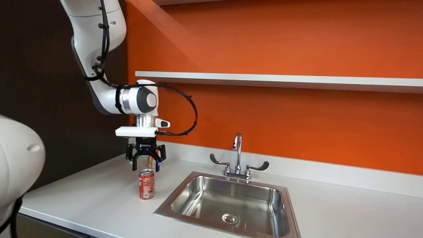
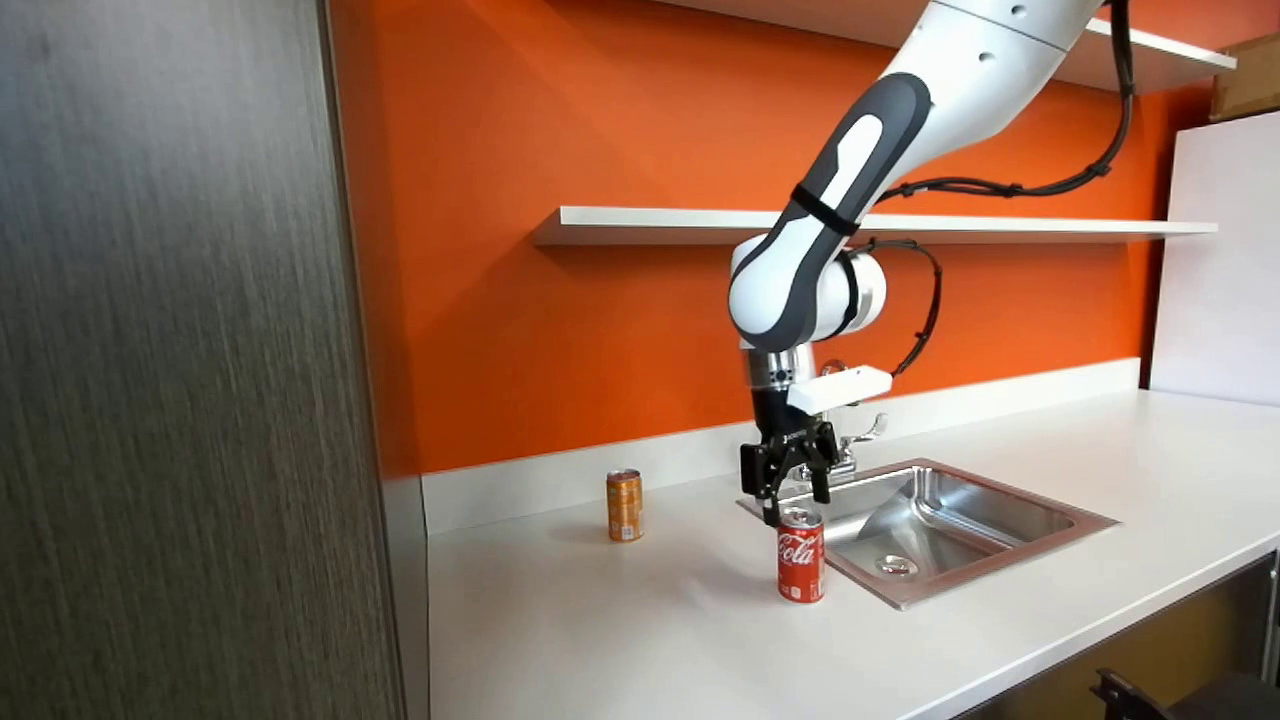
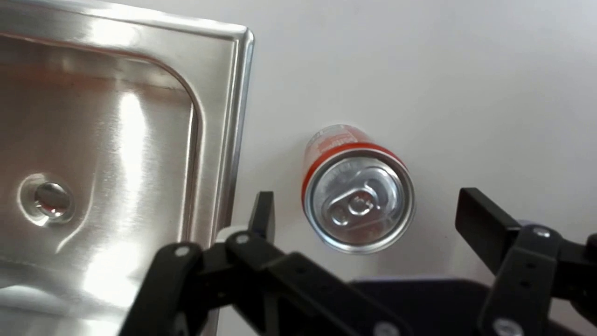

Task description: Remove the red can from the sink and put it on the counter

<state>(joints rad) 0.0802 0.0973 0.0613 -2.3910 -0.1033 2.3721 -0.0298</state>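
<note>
Presently, the end pos. called for is met, as far as can be judged: the red can point(image 1: 146, 185) is stood upright on the tabletop point(image 1: 86, 198), outside the sink point(image 1: 246, 201) & just beside its rim point(image 3: 221, 112). This pos. is confirmed in both exterior views & in the wrist view.

Status of the tool point(image 1: 146, 167): released. Its fingers point(image 3: 485, 228) are spread, & nothing is gripped. It is pointed downward close to the can; in the wrist view the lid point(image 3: 359, 205) is seen btwn the fingers, w/ a gap on each side. Exact fingertip ht. rel. to the lid can't be told.

Steps done (est.): can out of sink; can set on tabletop. Steps left (est.): tool withdrawal only; no further grasp is req'd.

For withdrawal, the tool should be raised vert. before any sideways travel, w/ fingers kept apart till the lid is cleared. If the can is caught by a finger, it may be tipped over, poss. twd. the sink. Clearance to the faucet point(image 1: 238, 155) should also be checked.

N.B.: an orange-brown can point(image 2: 625, 507) is set near the backsplash point(image 2: 530, 485); it is not incl. in the task & should be left as is.
</note>
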